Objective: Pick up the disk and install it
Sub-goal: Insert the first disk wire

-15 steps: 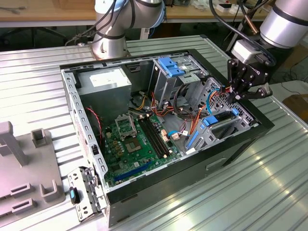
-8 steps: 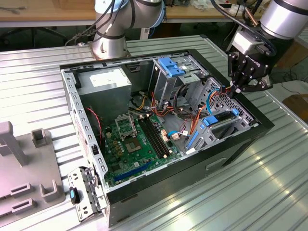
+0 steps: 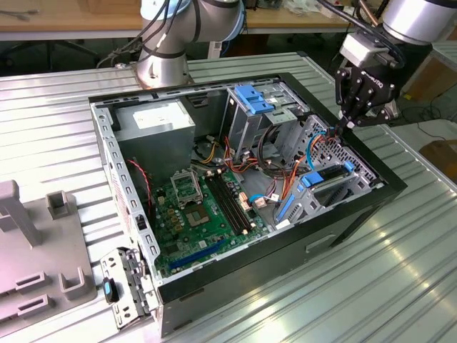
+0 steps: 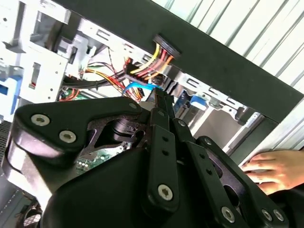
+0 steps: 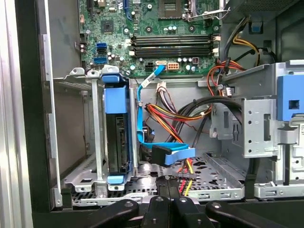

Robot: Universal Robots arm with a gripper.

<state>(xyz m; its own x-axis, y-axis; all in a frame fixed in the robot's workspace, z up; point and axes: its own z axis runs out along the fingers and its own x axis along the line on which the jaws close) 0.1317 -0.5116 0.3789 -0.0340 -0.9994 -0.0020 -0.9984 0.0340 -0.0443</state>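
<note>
The disk (image 5: 117,137), a dark body in a bright blue carrier, stands seated in the metal drive bay (image 5: 95,183) of the open computer case (image 3: 235,279). In the exterior view the disk (image 3: 330,179) lies in the bay at the case's front right corner. My gripper (image 3: 344,125) hangs over the case's right wall just behind that bay, fingers pressed together and shut. In both wrist views the gripper (image 5: 168,183) (image 4: 160,97) sits close beside a black power connector (image 5: 184,176) with red and yellow wires. A loose blue data connector (image 5: 173,154) hangs near the disk.
The motherboard (image 3: 207,207) covers part of the case floor. A tall grey drive cage with a blue bracket (image 3: 253,96) stands to the left of the gripper amid bundles of cables (image 3: 285,153). A person's hand (image 4: 273,168) rests on the table outside the case. A grey fixture (image 3: 28,250) sits at the exterior view's left.
</note>
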